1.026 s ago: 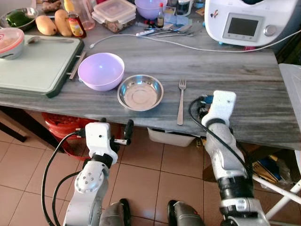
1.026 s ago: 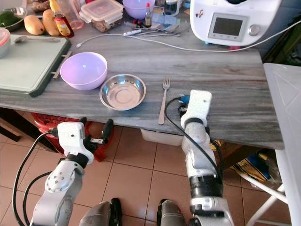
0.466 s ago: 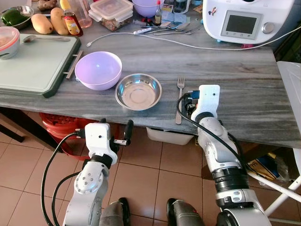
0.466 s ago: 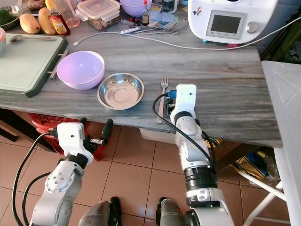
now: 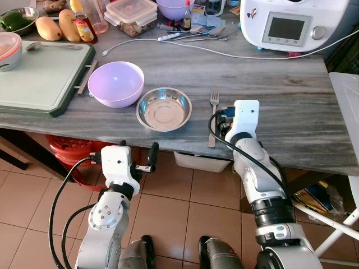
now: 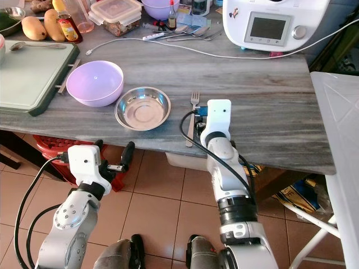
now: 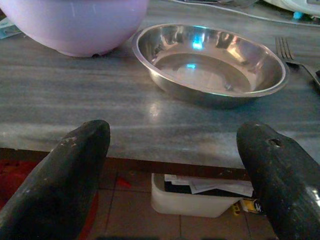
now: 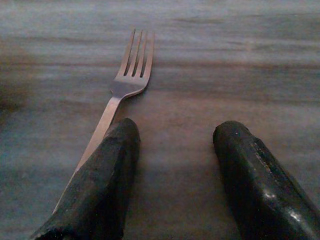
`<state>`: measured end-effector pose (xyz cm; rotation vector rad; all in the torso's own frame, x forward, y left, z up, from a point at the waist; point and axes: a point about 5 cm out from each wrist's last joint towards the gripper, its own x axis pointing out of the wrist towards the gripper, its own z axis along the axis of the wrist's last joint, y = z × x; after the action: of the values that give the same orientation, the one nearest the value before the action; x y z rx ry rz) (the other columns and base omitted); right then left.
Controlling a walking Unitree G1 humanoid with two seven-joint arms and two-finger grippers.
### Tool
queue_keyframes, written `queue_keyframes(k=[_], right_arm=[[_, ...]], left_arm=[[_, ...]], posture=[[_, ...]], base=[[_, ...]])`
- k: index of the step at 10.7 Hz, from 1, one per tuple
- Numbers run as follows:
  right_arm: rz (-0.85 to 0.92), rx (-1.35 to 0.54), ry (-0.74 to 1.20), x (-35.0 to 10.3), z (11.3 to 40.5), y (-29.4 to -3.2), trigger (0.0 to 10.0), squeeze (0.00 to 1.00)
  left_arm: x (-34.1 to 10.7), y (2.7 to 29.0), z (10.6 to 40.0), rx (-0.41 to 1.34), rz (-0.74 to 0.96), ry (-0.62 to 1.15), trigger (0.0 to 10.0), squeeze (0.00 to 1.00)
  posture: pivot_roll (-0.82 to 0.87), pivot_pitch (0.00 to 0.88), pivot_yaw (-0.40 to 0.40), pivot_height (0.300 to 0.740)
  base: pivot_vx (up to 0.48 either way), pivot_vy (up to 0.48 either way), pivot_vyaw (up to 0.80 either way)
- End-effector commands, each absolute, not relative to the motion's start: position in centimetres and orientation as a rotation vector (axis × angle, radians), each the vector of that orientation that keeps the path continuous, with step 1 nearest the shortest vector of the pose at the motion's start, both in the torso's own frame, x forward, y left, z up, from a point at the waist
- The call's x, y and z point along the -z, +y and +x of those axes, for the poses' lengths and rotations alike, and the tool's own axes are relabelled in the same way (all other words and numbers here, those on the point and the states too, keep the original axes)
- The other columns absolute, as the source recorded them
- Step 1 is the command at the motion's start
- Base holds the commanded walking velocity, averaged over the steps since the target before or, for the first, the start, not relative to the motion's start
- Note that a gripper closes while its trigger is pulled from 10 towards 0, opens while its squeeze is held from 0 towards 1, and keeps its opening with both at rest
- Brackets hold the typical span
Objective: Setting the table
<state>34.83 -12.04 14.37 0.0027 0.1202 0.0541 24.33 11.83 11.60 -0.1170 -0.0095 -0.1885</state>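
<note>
We note the left gripper (image 7: 170,170) just in front of the table's front edge, jaws wide apart and holding nothing; through its wrist view the steel dish (image 7: 210,62) and lilac bowl (image 7: 75,22) sit just past the edge. The right gripper (image 8: 172,175) rests over the table (image 5: 291,106) near the front edge, fingers (image 8: 97,185) spread, nothing between them. The fork (image 8: 122,95) lies flat on the wood, tines pointing away from us; its handle runs alongside and partly under one finger, whether touching we cannot tell. From the head, the fork (image 5: 213,115) lies just right of the steel dish (image 5: 164,109), with the right wrist housing just beside it. The lilac bowl (image 5: 116,84) stands left of the dish, nearly touching it. Farther left a green cutting board (image 5: 39,75) carries a spoon (image 5: 50,46). A white cable (image 5: 224,53) crosses the far tabletop. At the back: a white kitchen machine (image 5: 291,22), a lidded container (image 5: 132,14), a bottle (image 5: 83,25), mangoes (image 5: 56,27).
</note>
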Motion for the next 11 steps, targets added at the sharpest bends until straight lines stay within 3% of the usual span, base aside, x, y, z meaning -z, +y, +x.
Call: queue_keyframes(k=[1,11], right_arm=[[0.027,-0.109,0.169,-13.41,34.66,-10.76,10.0,0.0],[0.054,-0.131,0.144,-13.33,34.38,-10.23,10.0,0.0]], left_arm=[[-11.4,11.89,24.25,0.197,-0.114,0.005,10.0,0.0],[-11.4,11.85,24.25,0.199,-0.111,0.004,10.0,0.0]], posture=[[-0.01,0.235,0.041,0.74],[-0.01,0.236,0.043,0.74]], base=[[0.0,0.0,0.0],[0.0,0.0,0.0]])
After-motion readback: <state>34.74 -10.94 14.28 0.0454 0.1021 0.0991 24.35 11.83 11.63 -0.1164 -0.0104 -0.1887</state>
